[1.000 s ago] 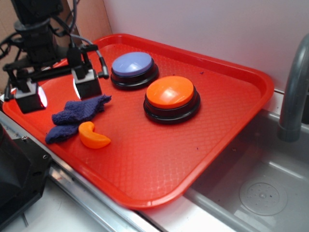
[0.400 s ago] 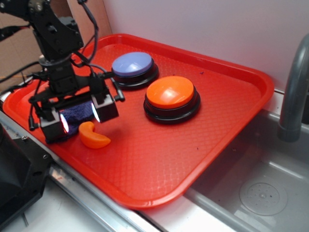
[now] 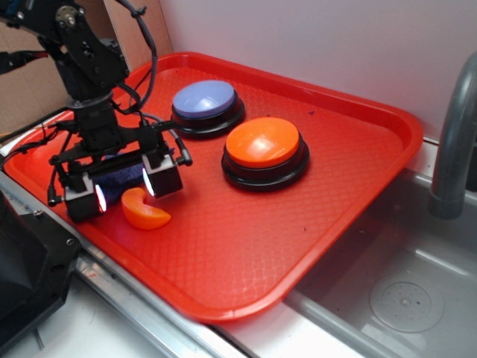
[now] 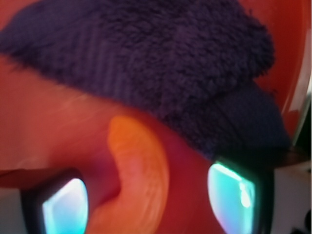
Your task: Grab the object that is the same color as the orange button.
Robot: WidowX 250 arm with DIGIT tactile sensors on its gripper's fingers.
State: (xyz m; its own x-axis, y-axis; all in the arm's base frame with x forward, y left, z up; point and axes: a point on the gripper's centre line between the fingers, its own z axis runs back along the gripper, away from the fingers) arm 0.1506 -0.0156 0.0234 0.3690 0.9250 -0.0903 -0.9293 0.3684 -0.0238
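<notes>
— What's out there?
— One red tray (image 3: 358, 142), two dome buttons, the orange button (image 3: 264, 145) and a lavender one (image 3: 205, 99), one blue cloth (image 4: 161, 63), one small orange crescent (image 3: 143, 211).
— The gripper (image 3: 123, 190)?
— Jaws spread wide, holding nothing, hanging over the cloth; the crescent lies beside it near the tray's front edge.

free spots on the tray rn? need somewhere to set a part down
Biggest bare patch: the near-right of the red tray, between the orange button and the front rim. A smaller strip lies behind both buttons along the back rim. The left end is crowded: open hand over the blue cloth, orange crescent beside it, lavender button behind.
</notes>
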